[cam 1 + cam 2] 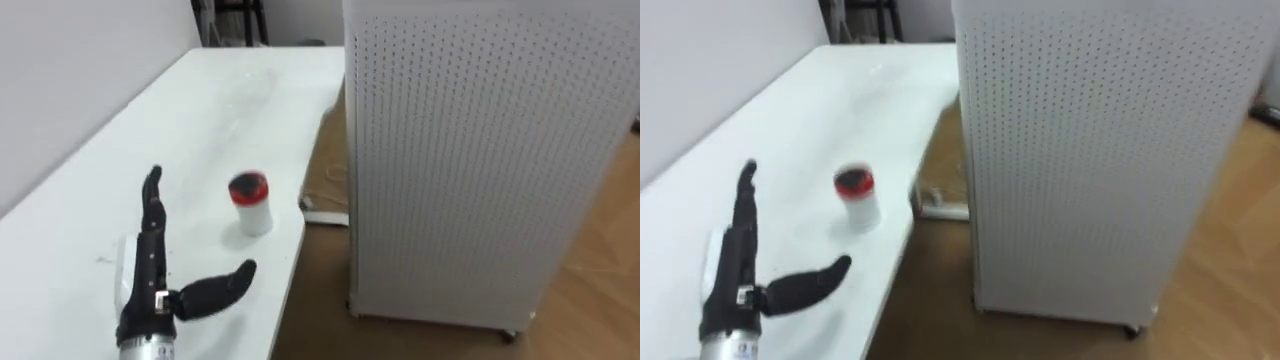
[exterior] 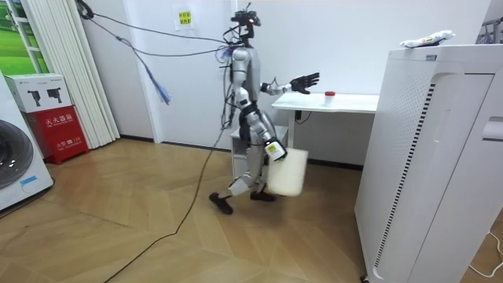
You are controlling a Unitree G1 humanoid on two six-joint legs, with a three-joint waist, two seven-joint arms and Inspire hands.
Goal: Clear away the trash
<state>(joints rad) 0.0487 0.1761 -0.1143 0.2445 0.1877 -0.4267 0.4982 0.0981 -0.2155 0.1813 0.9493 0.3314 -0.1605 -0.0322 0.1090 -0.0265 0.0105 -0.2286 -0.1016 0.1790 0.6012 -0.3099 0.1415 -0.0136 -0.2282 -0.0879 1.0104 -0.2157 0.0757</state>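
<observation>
A small white cup with a red top (image 1: 250,203) stands upright near the right edge of the white table (image 1: 215,95). My left hand (image 1: 150,285) hovers over the table just short of the cup and to its left. It is open, with straight fingers pointing ahead and the thumb spread toward the cup, and it is not touching the cup. In the room view I stand at the table's end with the left hand (image 2: 302,81) stretched toward the cup (image 2: 329,96). My right hand (image 2: 273,149) hangs low at my hip, and a white bin (image 2: 288,171) hangs from it.
A tall white perforated cabinet (image 1: 480,150) stands close to the right of the table, leaving a narrow strip of wooden floor between them. A white power strip (image 1: 325,215) lies on that floor. A white wall runs along the table's left side.
</observation>
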